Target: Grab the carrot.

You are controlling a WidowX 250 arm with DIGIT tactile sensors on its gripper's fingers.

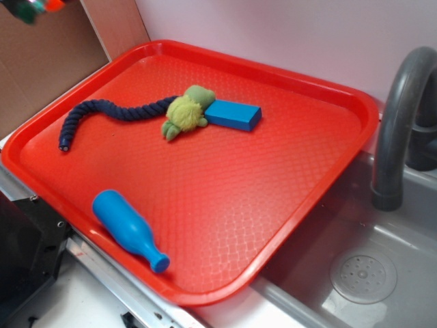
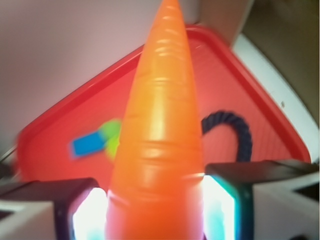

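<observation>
Carrot [image 2: 160,125] sits clamped between the gripper [image 2: 155,205] pads, tip outward, high above the red tray [image 1: 328,89]. Below lie plush toy [image 1: 186,113], blue block [image 1: 233,115], dark rope [image 1: 102,113] and blue bottle [image 1: 126,229].

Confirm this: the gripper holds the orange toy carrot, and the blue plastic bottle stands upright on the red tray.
Not quite. The exterior view shows the blue plastic bottle lying on its side on the red tray, not upright. The gripper does hold the orange toy carrot between its jaws.
</observation>
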